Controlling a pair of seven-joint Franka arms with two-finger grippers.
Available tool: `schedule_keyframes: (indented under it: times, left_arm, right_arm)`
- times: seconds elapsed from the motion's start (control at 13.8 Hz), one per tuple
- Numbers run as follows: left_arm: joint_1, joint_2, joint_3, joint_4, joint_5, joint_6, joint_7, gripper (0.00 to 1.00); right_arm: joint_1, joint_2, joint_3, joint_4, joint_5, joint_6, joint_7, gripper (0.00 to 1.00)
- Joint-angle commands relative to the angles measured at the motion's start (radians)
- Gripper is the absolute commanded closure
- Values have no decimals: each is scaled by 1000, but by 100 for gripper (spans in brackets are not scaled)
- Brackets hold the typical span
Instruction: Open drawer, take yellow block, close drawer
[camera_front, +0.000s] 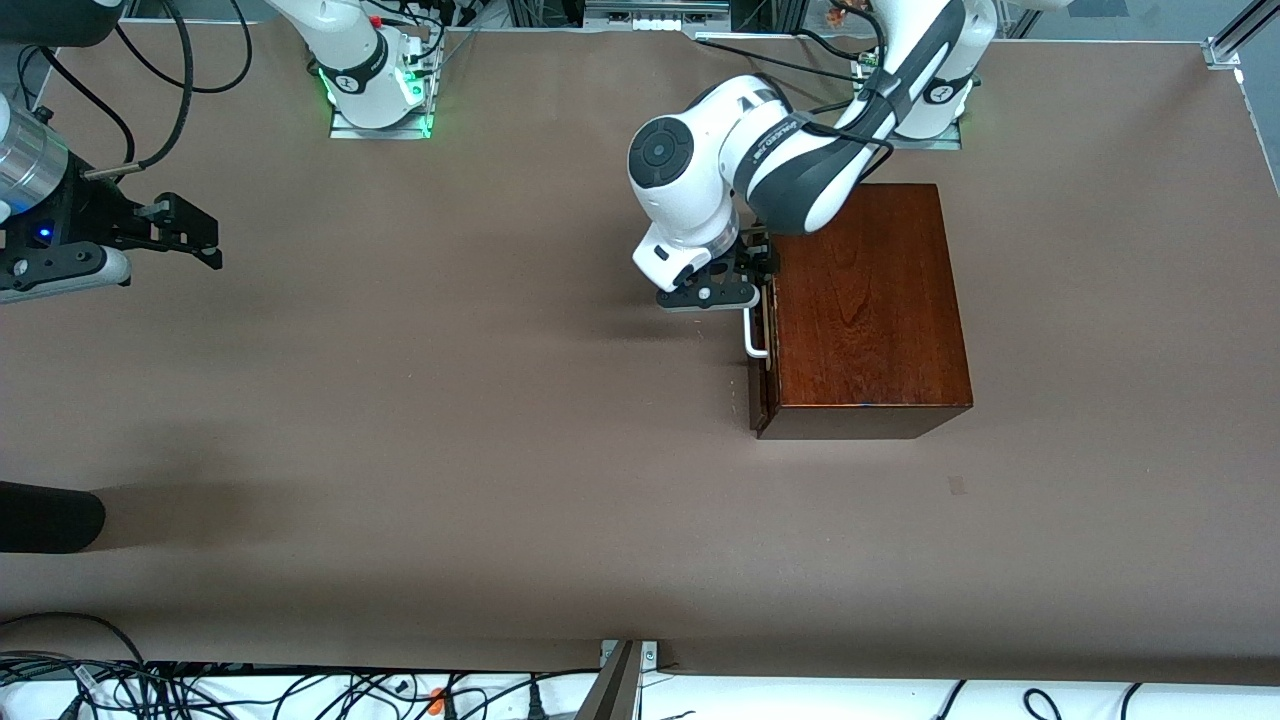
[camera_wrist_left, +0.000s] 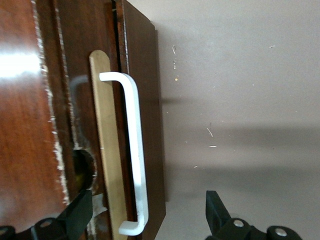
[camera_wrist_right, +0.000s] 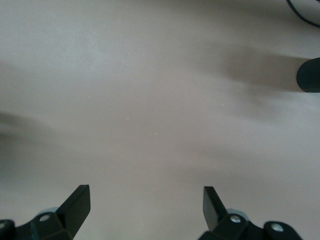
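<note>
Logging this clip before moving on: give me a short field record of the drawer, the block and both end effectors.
drawer: dark reddish-brown wooden box, drawer barely ajar, white U-shaped handle
yellow block: not visible
left end effector: open, fingers straddling the handle's end
right end effector: open, waiting over the brown table at the right arm's end

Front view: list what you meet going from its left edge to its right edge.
Right end effector, waiting over bare table → left end effector, open, at the drawer front → white handle → wooden box.
</note>
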Motion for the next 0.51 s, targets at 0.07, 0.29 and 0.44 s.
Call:
schedule_keyframes:
  times: [0.07,0.29,0.44]
  left_arm:
    - [-8,19,5,-1,28,26,-20,0]
    - [-7,22,5,-42,28,72,-20,0]
    - [-7,22,3,-59,25,87,-22,0]
  right_arm:
    - [1,5,2,18,-9,-6,3,0]
    - [1,5,2,18,-9,-6,3,0]
    - [1,5,2,18,-9,-6,3,0]
